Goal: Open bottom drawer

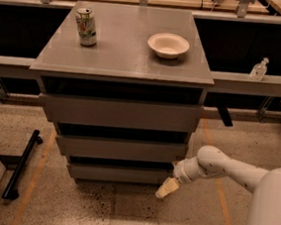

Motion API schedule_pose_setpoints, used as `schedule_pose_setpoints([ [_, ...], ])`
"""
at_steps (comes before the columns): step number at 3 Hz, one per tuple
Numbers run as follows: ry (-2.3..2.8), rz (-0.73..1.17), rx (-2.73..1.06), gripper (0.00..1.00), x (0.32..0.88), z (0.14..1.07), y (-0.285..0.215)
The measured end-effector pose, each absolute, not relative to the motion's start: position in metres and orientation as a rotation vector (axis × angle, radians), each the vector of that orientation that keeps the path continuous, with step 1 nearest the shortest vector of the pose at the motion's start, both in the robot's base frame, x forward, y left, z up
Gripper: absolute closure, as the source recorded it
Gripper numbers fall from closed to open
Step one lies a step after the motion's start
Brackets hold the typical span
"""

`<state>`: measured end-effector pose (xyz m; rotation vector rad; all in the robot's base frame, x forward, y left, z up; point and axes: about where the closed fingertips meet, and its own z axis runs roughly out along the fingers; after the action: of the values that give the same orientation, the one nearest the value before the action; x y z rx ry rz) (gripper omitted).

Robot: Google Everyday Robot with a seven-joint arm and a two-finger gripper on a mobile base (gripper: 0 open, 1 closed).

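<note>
Cream jaws beside right end of bottom drawer (117, 173).

Grey counter (121, 58), bottom drawer (117, 174) the same plain grey. On the counter: a white-and-green can (86, 26), a cream bowl (168, 45). Tan tool (167, 189) on a white arm (229, 169) at the counter's lower right, over speckled beige floor (121, 212).

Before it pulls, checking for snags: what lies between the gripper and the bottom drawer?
Nothing: in the camera view the gripper sits at the right end of the bottom drawer.
</note>
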<state>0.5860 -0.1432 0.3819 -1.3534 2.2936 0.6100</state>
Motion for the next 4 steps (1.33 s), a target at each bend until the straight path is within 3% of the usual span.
schedule_pose_setpoints([
  [4, 2.283, 0.787, -1.290, 0.00, 0.630, 0.303, -0.121],
])
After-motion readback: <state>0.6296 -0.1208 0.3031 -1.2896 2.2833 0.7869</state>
